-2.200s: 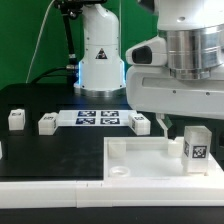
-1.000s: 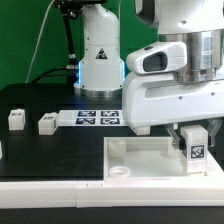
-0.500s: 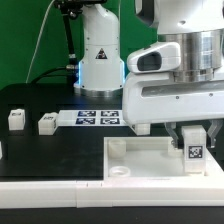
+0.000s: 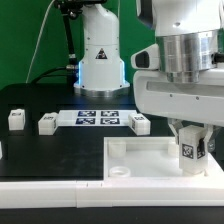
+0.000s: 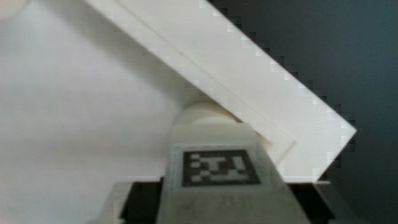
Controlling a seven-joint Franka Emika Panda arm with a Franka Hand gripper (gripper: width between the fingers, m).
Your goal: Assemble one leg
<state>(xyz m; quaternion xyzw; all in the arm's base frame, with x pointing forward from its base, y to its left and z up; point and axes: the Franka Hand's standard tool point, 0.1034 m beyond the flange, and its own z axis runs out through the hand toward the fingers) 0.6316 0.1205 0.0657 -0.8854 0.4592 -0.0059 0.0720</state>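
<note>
Fingers point(image 5: 143, 205) clamped on the leg point(image 4: 191, 152). The leg is upright, tag facing near, over the white panel point(image 4: 140, 156) on the bench point(image 4: 60, 150), at the exterior view's right.

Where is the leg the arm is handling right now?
At the exterior view's right, the leg stands upright on the white panel, held between the fingers. It is nearer the camera than the marker board.

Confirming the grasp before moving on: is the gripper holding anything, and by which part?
The gripper clamps the leg by the two sides flanking its tagged face, toward its upper end.
</note>
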